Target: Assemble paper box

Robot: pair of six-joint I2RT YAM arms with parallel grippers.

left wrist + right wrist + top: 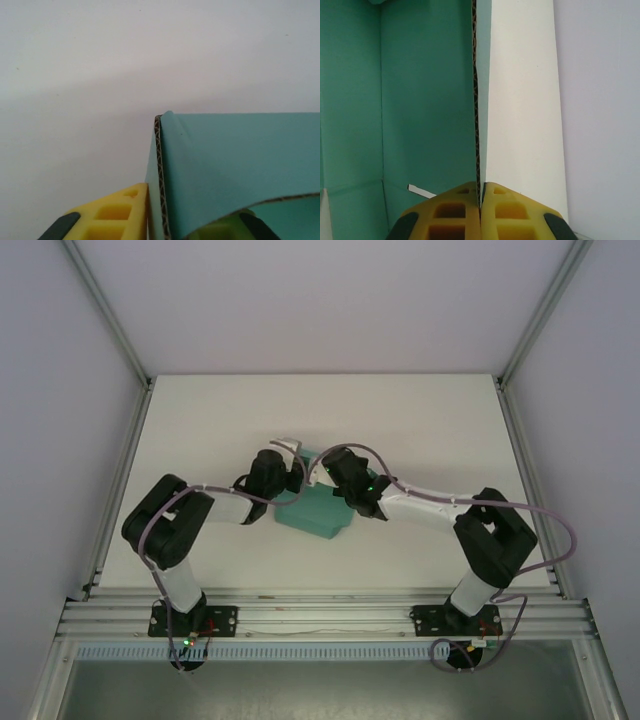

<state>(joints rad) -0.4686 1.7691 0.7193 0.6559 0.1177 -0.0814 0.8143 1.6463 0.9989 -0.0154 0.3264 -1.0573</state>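
Observation:
The paper box point(318, 512) is a teal-green card piece lying at the middle of the white table point(200, 430), partly under both wrists. My left gripper point(293, 472) meets it from the left and is closing on one upright wall, whose corrugated edge point(161, 175) runs between the yellow fingers point(115, 212). My right gripper point(318, 476) comes from the right and is shut on another wall; its cut edge point(476, 125) rises straight from between the yellow fingertips point(457, 207). The box's teal inside point(420, 100) with fold lines lies left of that wall.
Aluminium frame rails point(320, 615) run along the near edge by both arm bases. Upright frame posts point(110, 320) and grey walls close in the table's left, right and back sides. Bare white table point(420, 420) surrounds the box.

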